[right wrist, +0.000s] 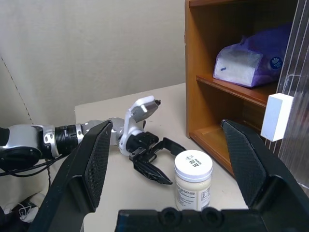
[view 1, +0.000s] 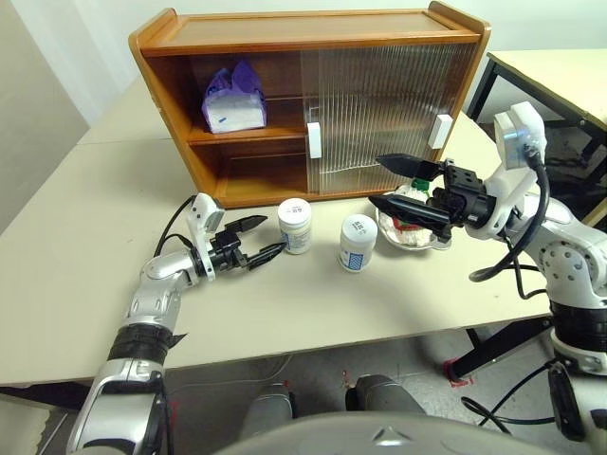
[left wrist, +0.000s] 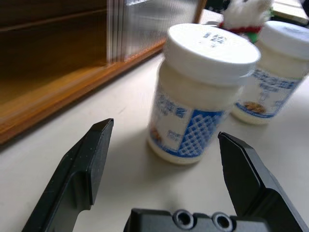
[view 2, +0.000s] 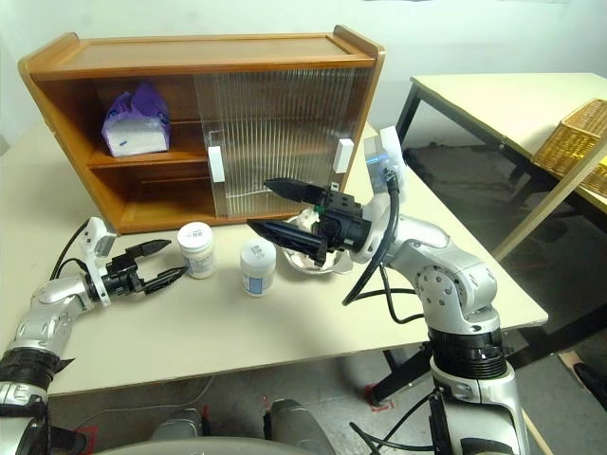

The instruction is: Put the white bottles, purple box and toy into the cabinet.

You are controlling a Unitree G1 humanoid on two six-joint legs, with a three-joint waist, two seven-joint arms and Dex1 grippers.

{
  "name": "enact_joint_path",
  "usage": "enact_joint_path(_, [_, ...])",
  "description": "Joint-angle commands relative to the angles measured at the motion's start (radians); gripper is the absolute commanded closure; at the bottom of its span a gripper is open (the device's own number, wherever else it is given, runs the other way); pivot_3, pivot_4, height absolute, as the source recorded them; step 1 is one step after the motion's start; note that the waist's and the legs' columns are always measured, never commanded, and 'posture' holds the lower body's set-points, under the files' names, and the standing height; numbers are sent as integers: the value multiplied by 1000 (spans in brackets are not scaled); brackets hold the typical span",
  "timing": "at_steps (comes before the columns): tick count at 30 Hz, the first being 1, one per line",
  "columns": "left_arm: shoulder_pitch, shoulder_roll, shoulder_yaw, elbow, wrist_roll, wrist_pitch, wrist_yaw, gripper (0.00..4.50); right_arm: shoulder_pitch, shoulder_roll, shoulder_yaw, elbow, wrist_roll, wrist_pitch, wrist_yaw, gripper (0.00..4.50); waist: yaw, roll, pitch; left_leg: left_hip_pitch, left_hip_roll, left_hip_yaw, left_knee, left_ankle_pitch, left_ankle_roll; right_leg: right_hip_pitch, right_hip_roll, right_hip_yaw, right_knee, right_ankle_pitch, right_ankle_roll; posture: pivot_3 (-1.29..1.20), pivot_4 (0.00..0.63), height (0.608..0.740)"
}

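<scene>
Open left hand (left wrist: 161, 159) — white bottle (left wrist: 203, 92) ahead

Premises appear to be a lab or test room: plain cream counter (view 1: 76, 237), second counter (view 2: 493, 104), bare walls, loose floor cables (view 1: 493, 412).

I see silver arms, black cables, and a white camera block on each wrist; left claw (view 1: 258, 241) and right claw (view 1: 392, 182) have black fingers.

The cabinet (view 1: 313, 95) stands open on its left half, where the purple box (view 1: 233, 100) fills part of the upper shelf and the lower shelf lies free. Ribbed sliding doors (view 1: 384, 104) close off the right half. Two white bottles (view 1: 295, 226) stand on the table (view 1: 76, 237) before the cabinet.
</scene>
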Motion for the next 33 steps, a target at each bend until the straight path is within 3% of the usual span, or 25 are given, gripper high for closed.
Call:
enact_joint_path(1, [-25,-23,-31,21,24,-19,-14,20,6,-5,-20,-18,16,12,-8,0,0,0,0,0,0,0,0,0,0,0,0,-1,0,0,0,-172,0,740])
enact_joint_path(30, [-121,-89,-45,228,61,-134,-54,20,31,-14,-36,-52,31,25,-41,0,-38,0,0,0,-3,5,1,0,0,4,5,-4,-2,-2,5,-208,4,740])
enact_joint_path(33, [-124,-87,-43,239,60,-138,-59,669,30,-12,-35,-50,29,22,-43,0,-43,0,0,0,-3,4,1,0,0,5,6,-4,-2,-2,5,-206,4,740])
